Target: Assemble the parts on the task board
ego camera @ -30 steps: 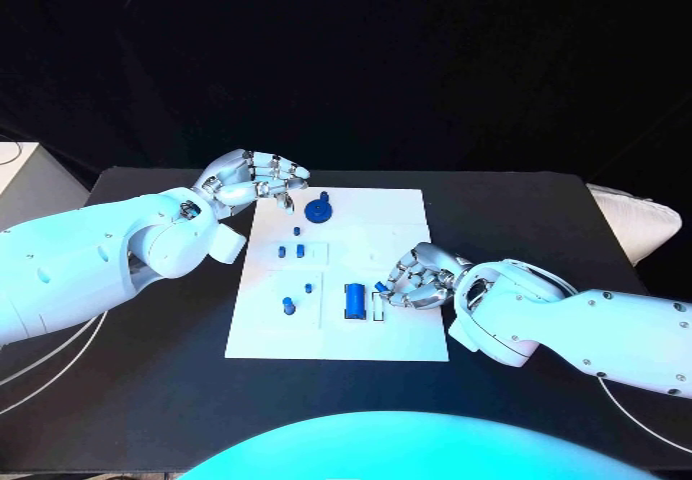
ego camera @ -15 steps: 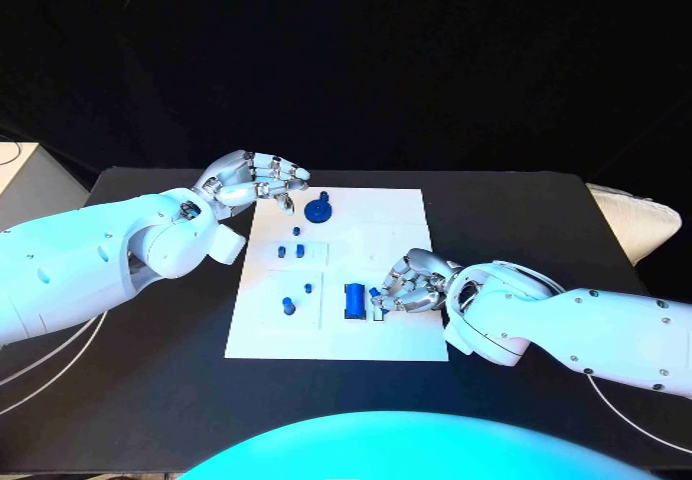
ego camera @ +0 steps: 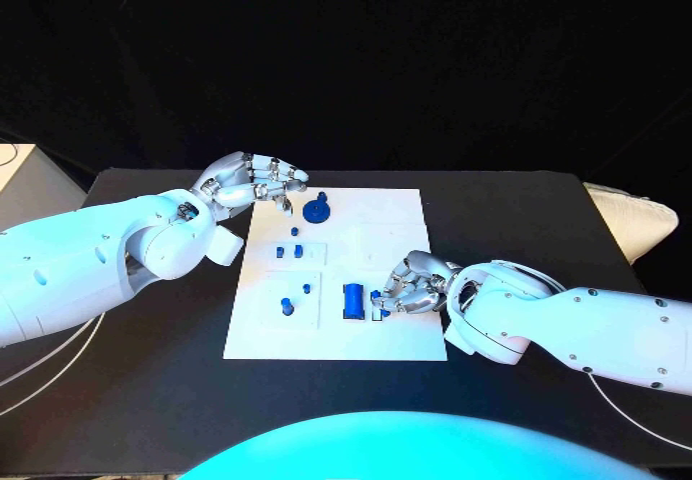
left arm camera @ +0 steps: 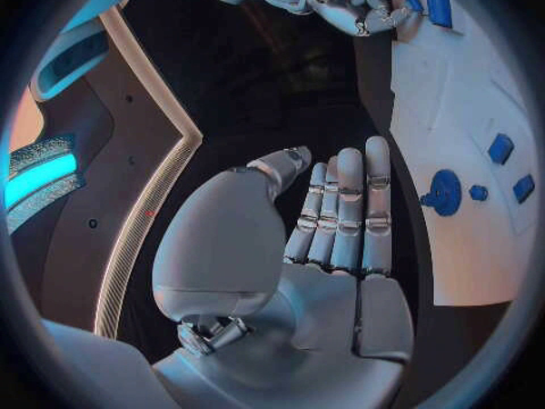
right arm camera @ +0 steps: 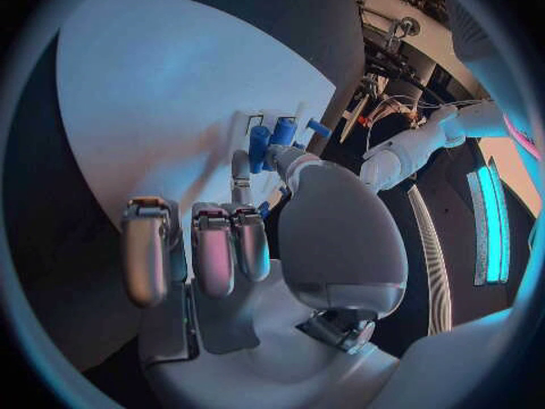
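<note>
Black table, dark room behind; white board sits mid-table and I'll place everything off that.

Right hand is at the board's right-hand side near the front, fingers curled down around a small blue peg. Looks like a pinch between thumb and a finger, peg just above or touching the narrow slot there. Right wrist view shows the thumb and a finger closing by the blue pieces, but I cannot tell for sure whether the peg is actually clamped or only touched.

Left hand hovers at the board's far left corner, holding nothing. Fingers are straight and pressed side by side in the wrist view. Round blue part lies on the board just beside it.

Other parts on the board: thick blue cylinder lying just left of my peg, small bits in the middle-left pocket, upright peg near the front left.

Handling guess: parts look like rigid printed plastic, very light, smooth, so slippery against metal fingertips and easy to flick away. Not fragile. The peg is tiny, so take it across its sides near the top and keep the lower end free for the slot. Light squeeze only; too much force and it'll pop out sideways. Board itself is light too and could slide if I push down off-axis.
</note>
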You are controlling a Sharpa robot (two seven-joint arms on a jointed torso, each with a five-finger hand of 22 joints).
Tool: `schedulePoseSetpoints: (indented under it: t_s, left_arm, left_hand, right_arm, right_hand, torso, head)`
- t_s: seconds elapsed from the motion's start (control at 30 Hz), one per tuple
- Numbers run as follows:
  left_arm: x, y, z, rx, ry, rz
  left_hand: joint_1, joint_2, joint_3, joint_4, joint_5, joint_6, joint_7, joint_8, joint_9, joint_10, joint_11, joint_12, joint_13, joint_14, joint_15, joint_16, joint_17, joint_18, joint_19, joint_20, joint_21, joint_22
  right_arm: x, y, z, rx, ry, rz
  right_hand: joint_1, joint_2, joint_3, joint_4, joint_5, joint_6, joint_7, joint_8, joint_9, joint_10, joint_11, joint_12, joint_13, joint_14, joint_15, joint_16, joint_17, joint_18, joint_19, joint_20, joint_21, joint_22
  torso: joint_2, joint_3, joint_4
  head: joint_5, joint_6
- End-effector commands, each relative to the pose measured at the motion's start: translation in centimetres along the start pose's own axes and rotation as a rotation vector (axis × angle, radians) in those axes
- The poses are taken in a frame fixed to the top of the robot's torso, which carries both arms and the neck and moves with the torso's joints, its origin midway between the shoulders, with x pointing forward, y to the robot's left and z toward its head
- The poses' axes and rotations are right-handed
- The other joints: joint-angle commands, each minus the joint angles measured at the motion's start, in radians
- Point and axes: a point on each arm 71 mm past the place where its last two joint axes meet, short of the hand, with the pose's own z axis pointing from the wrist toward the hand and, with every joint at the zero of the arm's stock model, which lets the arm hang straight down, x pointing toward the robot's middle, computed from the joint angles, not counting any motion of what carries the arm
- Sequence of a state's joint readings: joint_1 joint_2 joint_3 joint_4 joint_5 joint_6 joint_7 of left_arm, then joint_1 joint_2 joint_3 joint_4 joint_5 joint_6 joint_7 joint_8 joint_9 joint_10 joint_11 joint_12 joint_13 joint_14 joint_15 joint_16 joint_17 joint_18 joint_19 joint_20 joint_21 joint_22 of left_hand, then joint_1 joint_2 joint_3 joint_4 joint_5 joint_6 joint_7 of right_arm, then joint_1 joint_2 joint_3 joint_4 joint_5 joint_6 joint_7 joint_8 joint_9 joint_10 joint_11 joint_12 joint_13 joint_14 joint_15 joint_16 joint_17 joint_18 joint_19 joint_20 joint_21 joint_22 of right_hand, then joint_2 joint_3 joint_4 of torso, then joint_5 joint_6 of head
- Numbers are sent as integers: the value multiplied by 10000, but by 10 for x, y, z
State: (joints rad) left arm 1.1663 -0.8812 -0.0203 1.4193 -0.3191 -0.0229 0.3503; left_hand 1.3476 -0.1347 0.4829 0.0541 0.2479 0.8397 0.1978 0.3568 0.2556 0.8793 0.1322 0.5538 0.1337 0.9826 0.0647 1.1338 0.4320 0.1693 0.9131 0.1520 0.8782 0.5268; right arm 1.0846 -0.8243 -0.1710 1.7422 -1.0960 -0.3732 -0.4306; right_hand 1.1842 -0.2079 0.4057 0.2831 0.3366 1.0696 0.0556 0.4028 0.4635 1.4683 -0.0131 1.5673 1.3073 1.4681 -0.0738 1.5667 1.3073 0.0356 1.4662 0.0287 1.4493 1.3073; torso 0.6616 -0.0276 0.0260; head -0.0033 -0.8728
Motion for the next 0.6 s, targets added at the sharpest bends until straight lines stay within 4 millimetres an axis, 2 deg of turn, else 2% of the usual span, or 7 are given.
schedulePoseSetpoints:
  t_s: [0.03, 0.23, 0.6]
  left_arm:
    - [3, 0, 0, 1, 227, -29]
    - [3, 0, 0, -49, 241, -14]
    - [2, 1, 0, -119, 242, 19]
  left_hand:
    - [-44, 15, 4, 55, 34, -70, -29, 36, -15, -88, 16, 13, -10, -55, -20, -51, 5, 145, 20, 48, -25, -14]
    - [-50, 30, 6, 73, 36, -74, -29, 40, -17, -88, 15, 18, -11, -56, -20, -50, 6, 145, 23, 50, -34, -21]
    - [-52, 40, 8, 82, 38, -76, -29, 42, -18, -88, 15, 19, -12, -56, -19, -49, 6, 145, 24, 50, -37, -23]
  right_arm:
    - [1, 0, 0, -32, 136, -429]
    - [0, -1, 3, -20, 40, -577]
    - [1, -1, 7, 10, 50, -692]
  right_hand:
    - [-126, -6, -27, 39, -34, 64, -26, 49, 22, 1025, -66, 34, 2635, 1027, -78, 41, 2635, -141, 826, -39, 76, 2331]
    - [-163, -6, -34, 39, -38, 74, -32, 61, 27, 1025, -70, 34, 2635, 1027, -82, 41, 2635, -142, 827, -41, 80, 2332]
    - [-167, -6, -34, 37, -39, 75, -34, 63, 28, 1025, -72, 34, 2635, 1027, -83, 41, 2635, -144, 829, -41, 91, 2335]
  torso:
    - [2, -1, 8]
    - [1, -6, 7]
    - [7, -4, 0]
  head:
    - [13, 2]
    - [-65, 2]
    - [-27, 2]
